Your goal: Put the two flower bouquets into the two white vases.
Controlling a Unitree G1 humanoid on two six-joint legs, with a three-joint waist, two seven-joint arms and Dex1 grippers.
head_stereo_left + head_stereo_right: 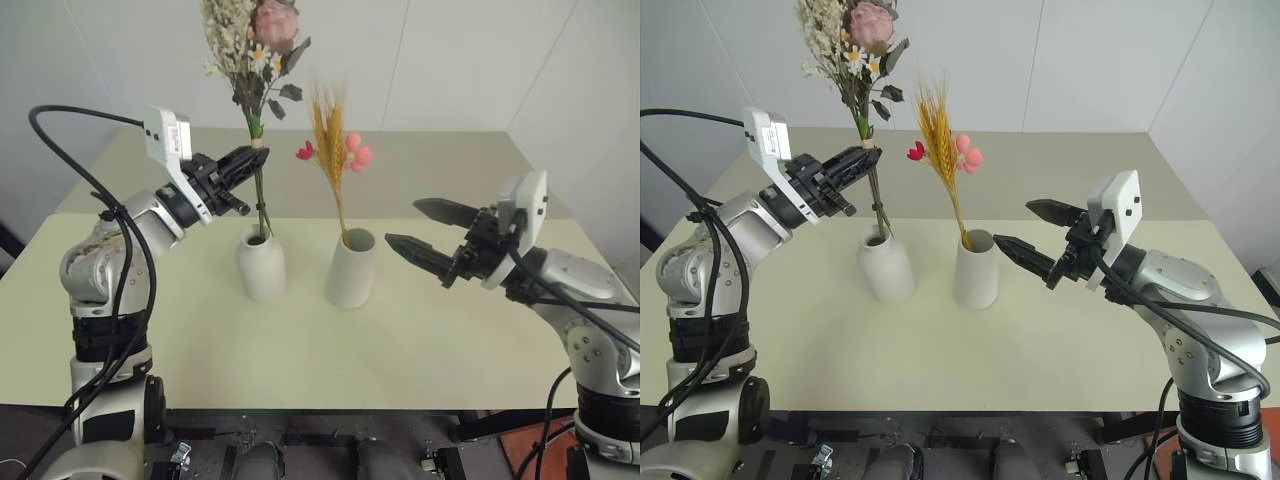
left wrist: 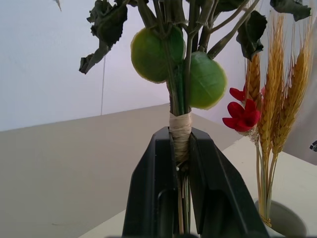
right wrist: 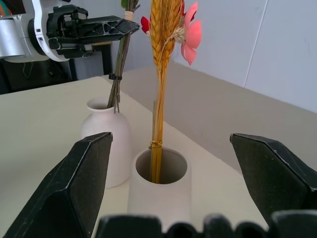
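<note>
My left pincer [image 1: 243, 160] is clamped tight on the wrapped stems of the bushy bouquet [image 1: 252, 40], whose stem ends already sit in the mouth of the narrow-necked vase [image 1: 260, 263]. My right pincer [image 1: 425, 228] hangs spread wide and empty, just beside the wide-mouthed vase [image 1: 351, 268], where the wheat bunch [image 1: 331, 135] stands. The main risk, I judge, is letting go while the bouquet leans: its heavy head could tip the light vase over or swing into the wheat close by. Dragging my fingers sideways on release could pull the stems back out. Otherwise the table [image 1: 420, 340] is bare, and nothing blocks my retreat.
</note>
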